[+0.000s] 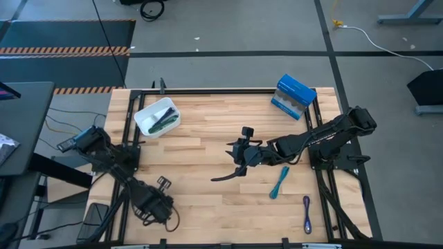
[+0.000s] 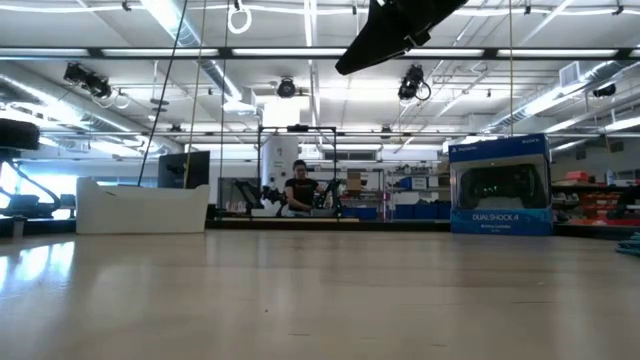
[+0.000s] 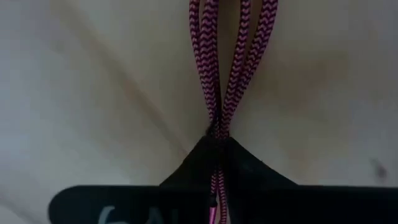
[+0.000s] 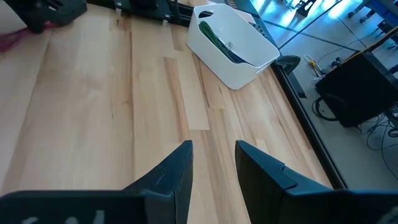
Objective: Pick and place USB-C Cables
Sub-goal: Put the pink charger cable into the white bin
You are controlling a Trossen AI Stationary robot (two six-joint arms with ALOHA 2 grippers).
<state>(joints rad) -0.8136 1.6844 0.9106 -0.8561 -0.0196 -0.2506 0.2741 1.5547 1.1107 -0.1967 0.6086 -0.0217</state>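
Observation:
My left gripper [image 3: 217,142] is at the table's near left [image 1: 163,184] and is shut on a magenta braided cable bundle [image 3: 225,62]. The right wrist view shows that gripper far off [image 4: 53,12], with a pink end [image 4: 12,38] below it. My right gripper [image 4: 213,149] is open and empty, raised over the table's middle [image 1: 232,169], and shows dark at the top of the low view [image 2: 400,30]. A teal-green cable [image 1: 279,183] and a purple cable [image 1: 306,213] lie flat on the near right. Green cables [image 4: 217,36] lie inside the white tray [image 1: 157,116]. My left gripper pinches the magenta bundle between its two shut fingers [image 3: 249,171]. Several braided strands [image 3: 219,118] come together at the fingertips and fan out beyond them, in line with the fingers. Wood shows behind the strands; I cannot tell whether they rest on it.
The white tray [image 4: 233,53] sits at the far left of the table. A blue and white box [image 1: 294,97] stands at the far right [image 2: 500,185]. A black frame [image 1: 221,90] edges the table. Bare wood lies between the tray and my right gripper. A person shows far off in the room [image 2: 298,190].

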